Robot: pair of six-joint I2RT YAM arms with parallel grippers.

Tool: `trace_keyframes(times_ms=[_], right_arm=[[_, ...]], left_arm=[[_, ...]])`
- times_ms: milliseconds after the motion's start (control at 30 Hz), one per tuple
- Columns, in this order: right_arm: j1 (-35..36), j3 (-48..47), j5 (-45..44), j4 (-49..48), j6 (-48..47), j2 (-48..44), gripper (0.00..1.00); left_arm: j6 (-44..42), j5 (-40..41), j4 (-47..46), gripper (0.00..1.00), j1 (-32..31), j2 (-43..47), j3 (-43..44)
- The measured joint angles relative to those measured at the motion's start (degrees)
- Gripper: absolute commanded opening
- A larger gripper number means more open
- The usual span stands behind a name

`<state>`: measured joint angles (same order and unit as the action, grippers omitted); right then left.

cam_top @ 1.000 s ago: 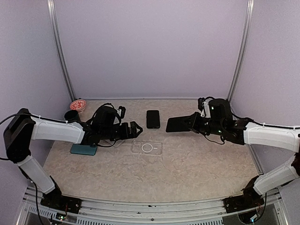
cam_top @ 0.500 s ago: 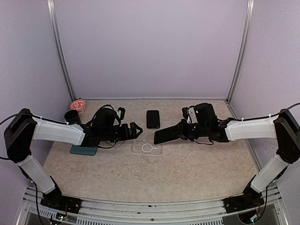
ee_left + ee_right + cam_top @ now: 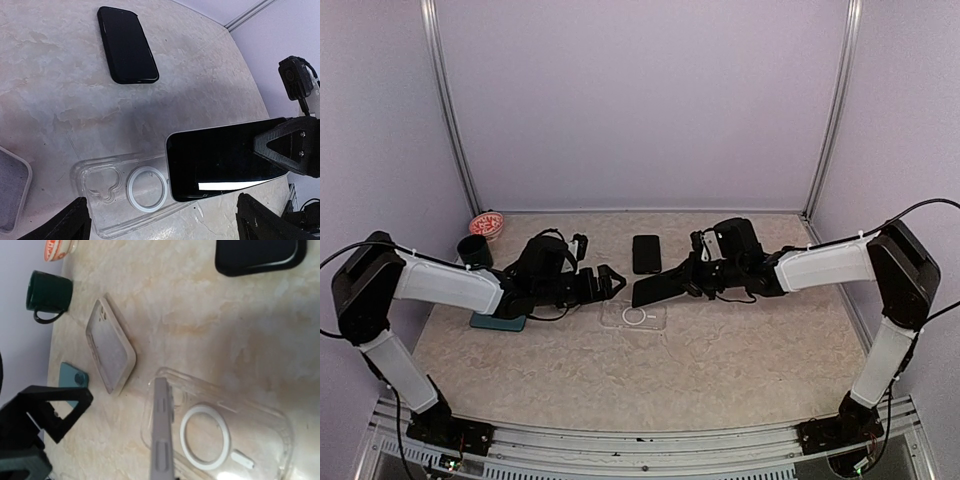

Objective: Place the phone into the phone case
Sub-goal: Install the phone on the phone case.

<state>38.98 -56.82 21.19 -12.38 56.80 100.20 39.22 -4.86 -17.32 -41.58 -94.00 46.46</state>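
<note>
right gripper [image 3: 698,280] is clamped on 1 end of the phone [image 3: 665,287], holding it tilted just above the right part of the clear phone case [image 3: 634,315]; whether they touch is unclear. left gripper [image 3: 609,281] hovers with jaws wide apart beside the case's left end, holding nothing. the step looks like a handover to the left gripper. next, the left gripper likely takes the phone's free end.

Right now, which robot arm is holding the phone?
The right one. The right gripper is shut on the phone, held over one end of the clear case. The left gripper is open and empty beside it.
</note>
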Motion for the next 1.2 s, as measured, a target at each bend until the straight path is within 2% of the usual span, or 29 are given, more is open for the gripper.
trace_keyframes(times_ms=[500, 1200], right_arm=[[1.0, -2.2, 3.7, -3.6, 3.3, 6.3, 0.0], [1.4, -3.7, 5.3, -6.5, 5.9, 10.2, 0.0]], left_arm=[[1.6, -1.9, -3.0, 0.99, 0.0, -3.2, -1.9], [3.0, -3.7, -6.3, 0.99, 0.0, -6.7, -2.8]])
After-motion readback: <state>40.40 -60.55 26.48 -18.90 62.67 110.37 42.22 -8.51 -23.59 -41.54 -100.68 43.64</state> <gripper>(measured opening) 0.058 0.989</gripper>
